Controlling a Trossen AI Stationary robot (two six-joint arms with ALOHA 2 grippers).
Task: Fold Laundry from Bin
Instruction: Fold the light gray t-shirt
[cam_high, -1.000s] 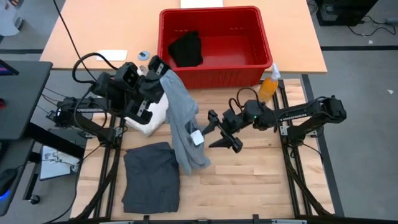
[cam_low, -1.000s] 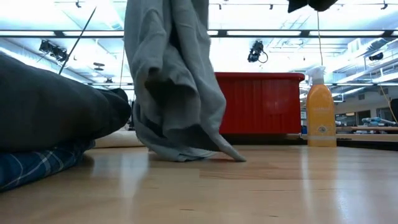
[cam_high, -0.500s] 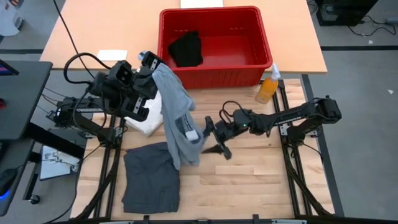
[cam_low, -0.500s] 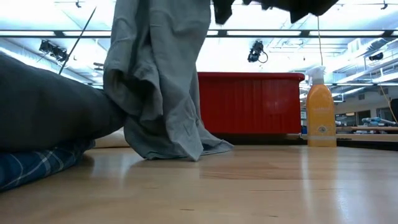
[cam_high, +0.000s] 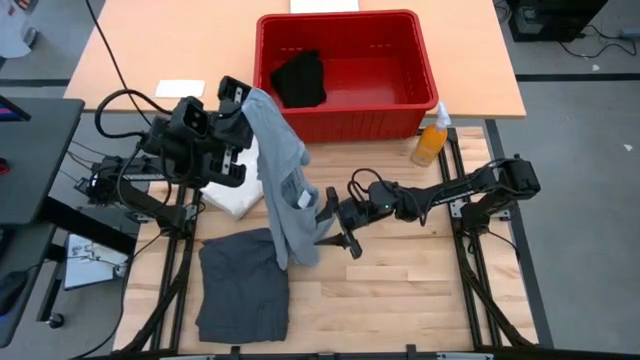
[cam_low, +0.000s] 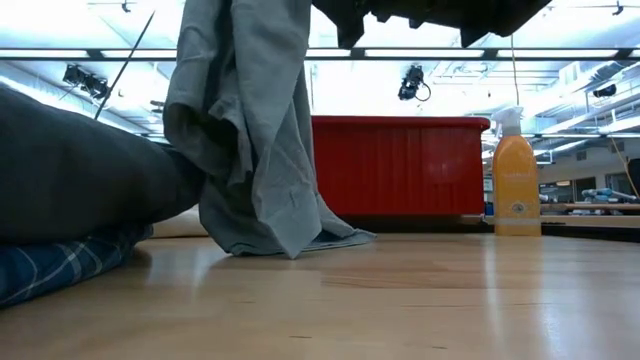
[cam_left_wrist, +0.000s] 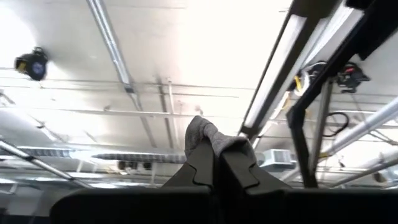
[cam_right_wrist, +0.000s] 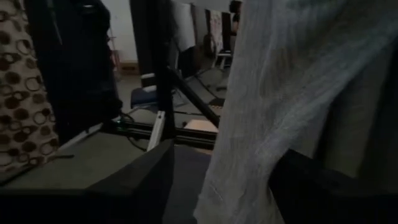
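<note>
Two dark jointed arms trailing looped black cables.

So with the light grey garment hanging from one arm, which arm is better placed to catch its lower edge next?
Probably the right. The left gripper is shut on the light grey garment's top, holding it up. The right gripper is beside the hanging cloth low down, jaws open, the fabric between its fingers in its wrist view.

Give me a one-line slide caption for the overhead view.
Left pincer lifts a light grey garment while the open right pincer closes in on its hanging edge.
</note>
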